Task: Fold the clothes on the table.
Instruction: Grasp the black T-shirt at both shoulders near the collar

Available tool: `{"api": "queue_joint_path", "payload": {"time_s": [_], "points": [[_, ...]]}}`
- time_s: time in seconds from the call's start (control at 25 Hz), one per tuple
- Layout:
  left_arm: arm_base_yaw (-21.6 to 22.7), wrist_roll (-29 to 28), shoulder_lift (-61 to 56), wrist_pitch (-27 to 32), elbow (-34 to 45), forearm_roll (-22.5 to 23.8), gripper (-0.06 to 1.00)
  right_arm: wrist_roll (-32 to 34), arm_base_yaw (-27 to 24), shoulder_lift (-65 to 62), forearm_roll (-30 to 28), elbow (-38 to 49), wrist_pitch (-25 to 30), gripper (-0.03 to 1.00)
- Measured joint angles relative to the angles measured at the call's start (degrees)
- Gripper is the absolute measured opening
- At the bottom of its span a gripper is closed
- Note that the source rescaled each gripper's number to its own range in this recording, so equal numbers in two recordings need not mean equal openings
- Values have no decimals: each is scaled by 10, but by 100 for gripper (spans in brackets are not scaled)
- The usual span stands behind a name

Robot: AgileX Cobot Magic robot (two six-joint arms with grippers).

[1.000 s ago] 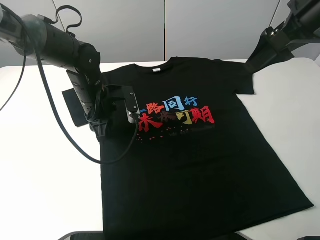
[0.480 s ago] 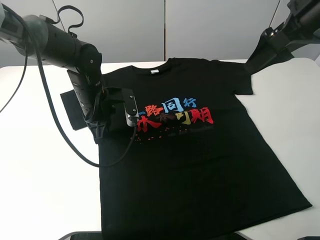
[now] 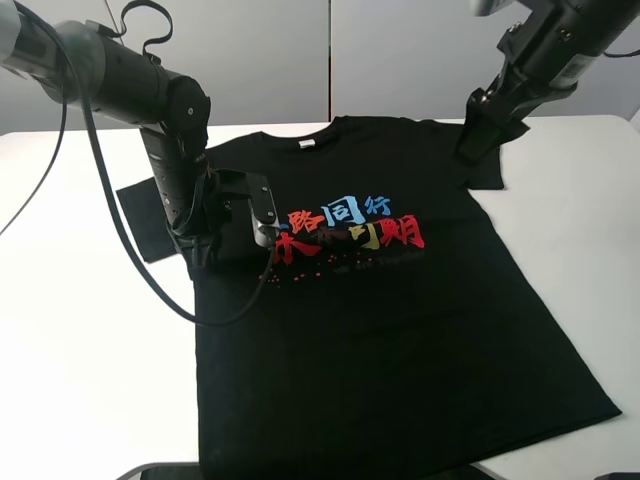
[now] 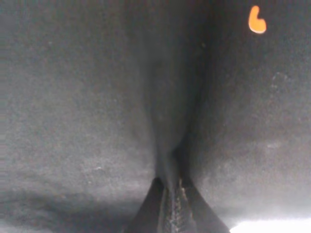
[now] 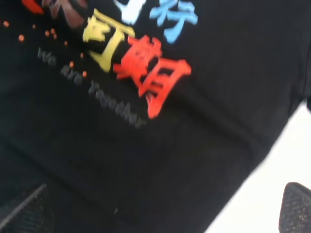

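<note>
We are looking at the shirt (image 3: 400,330) lying flat, chest up, on the table (image 3: 80,380), collar toward the far edge. Its hem is reaching the table's near edge, and wide bare white tabletop is lying open on both sides of the shirt, more of it on the left arm's side. The sleeve (image 3: 140,220) on that side is sticking out flat from the shirt.

The left gripper (image 3: 203,262) is pressing down at the shirt's side edge just below that sleeve. In the left wrist view its jaws are standing together, clamped on a raised ridge of the shirt's black cloth (image 4: 165,136).

The right gripper (image 3: 478,140) is hanging over the shirt's other shoulder. Its fingers (image 5: 297,206) are standing wide apart and gripping nothing.

Across the shirt's chest the print (image 3: 350,228) is showing Chinese characters in blue, red and yellow, with orange dots beneath. We are reading "同行" in blue, and under the characters a grey line, "We are Together" (image 5: 92,87). A small white label (image 3: 310,143) is sitting at the collar, too small to read.
</note>
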Motion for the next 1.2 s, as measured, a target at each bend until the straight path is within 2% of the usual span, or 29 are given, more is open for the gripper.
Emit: {"api": "queue_joint_path", "payload": {"time_s": [0.08,0.28,0.4,0.56,1.2], "points": [[0,0,0,0,0,0,0,-27,9,28,-24,-12,-4,100],[0,0,0,0,0,0,0,-163,13,91,-46,-15,-30,100],[0,0,0,1,0,0,0,-195,13,112,-58,-16,-69,100],[0,0,0,2,0,0,0,-196,13,133,-92,-17,-109,100],[0,-1,0,2,0,0,0,-164,13,231,-108,-17,-137,100]]}}
